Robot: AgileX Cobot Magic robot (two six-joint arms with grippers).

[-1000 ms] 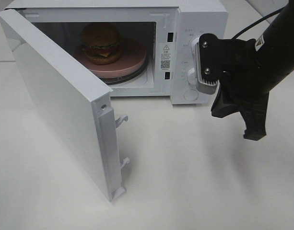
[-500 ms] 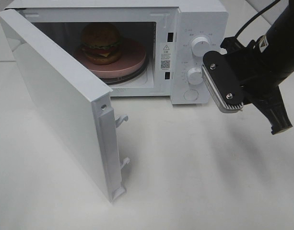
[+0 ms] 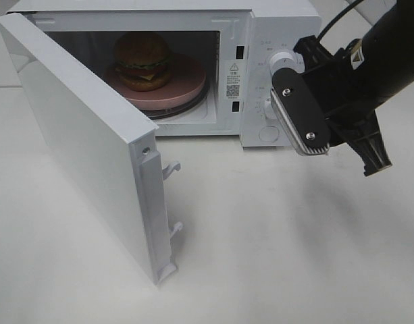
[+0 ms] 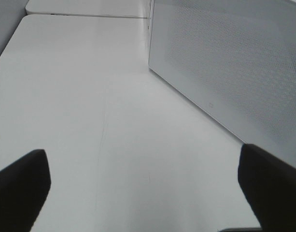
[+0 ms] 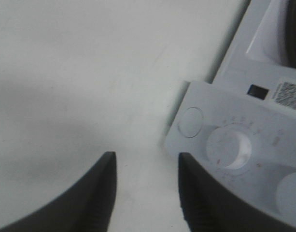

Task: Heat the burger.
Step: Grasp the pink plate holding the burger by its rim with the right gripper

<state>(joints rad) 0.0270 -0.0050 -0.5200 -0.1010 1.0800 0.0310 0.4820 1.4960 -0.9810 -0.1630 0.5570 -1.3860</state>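
The burger [image 3: 142,59], with a brown bun, lettuce and cheese, sits on a pink plate [image 3: 191,84] inside the white microwave [image 3: 281,20]. The microwave's door [image 3: 78,135] is swung wide open to the left. My right gripper [image 3: 370,158] hovers in front of the control panel at the microwave's right end. In its wrist view the right gripper [image 5: 147,159] is open, with bare table in the gap and a dial [image 5: 229,147] just beside one finger. My left gripper [image 4: 143,164] shows only in its wrist view, open wide and empty over the table.
The perforated outer face of the door [image 4: 234,72] stands close beside the left gripper. An upper dial [image 3: 282,61] and a round button [image 5: 191,122] are on the panel. Door latches [image 3: 170,169] stick out from the door's edge. White tabletop [image 3: 274,256] lies in front.
The right arm has turned and shifted up and left toward the control panel. Its fingers are still open. Burger, plate and door have not moved.
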